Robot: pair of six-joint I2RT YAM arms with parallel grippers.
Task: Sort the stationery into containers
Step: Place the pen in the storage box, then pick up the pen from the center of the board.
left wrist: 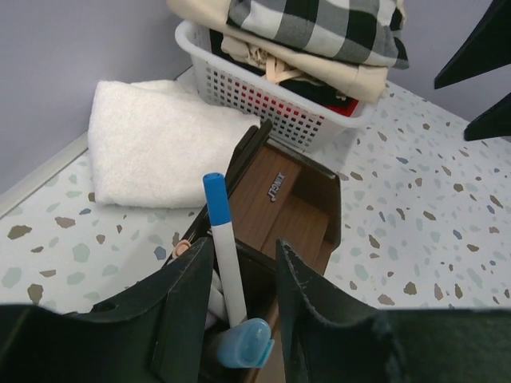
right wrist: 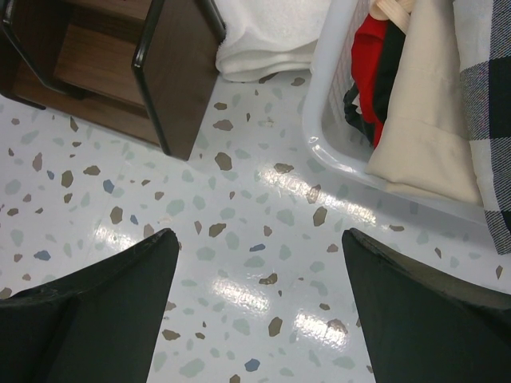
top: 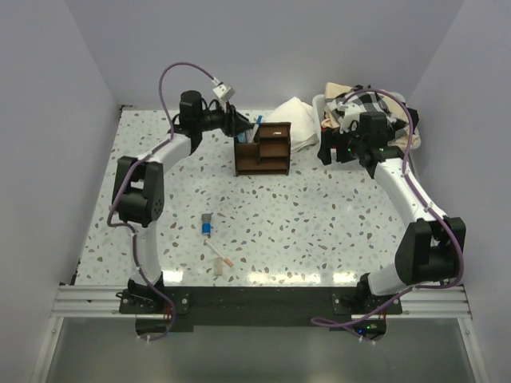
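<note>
Stationery [top: 207,227] lies loose on the table by your left arm. Your left gripper [left wrist: 245,247] stands parted around a blue-capped marker [left wrist: 223,247] upright in the organizer [top: 262,149], so this drop looks done. Lift clear, then fetch another. Your right gripper [right wrist: 257,239] hangs wide open, empty, beside the basket [right wrist: 319,136].

One organizer [top: 262,149], at least seven stationery pieces in sight, one basket [left wrist: 263,100], one towel [top: 299,118].
At least four pieces stand in the organizer, among them one white marker with a blue cap [left wrist: 225,255] and one pale-blue-capped piece [left wrist: 243,343]; the others are partly hidden. Seen from above, three lie loose at its 7 o'clock: one blue-and-grey marker [top: 207,224], one white pen [top: 219,253], one beige stub [top: 217,269]. The basket is at 2 o'clock, the towel at 1 o'clock.
</note>
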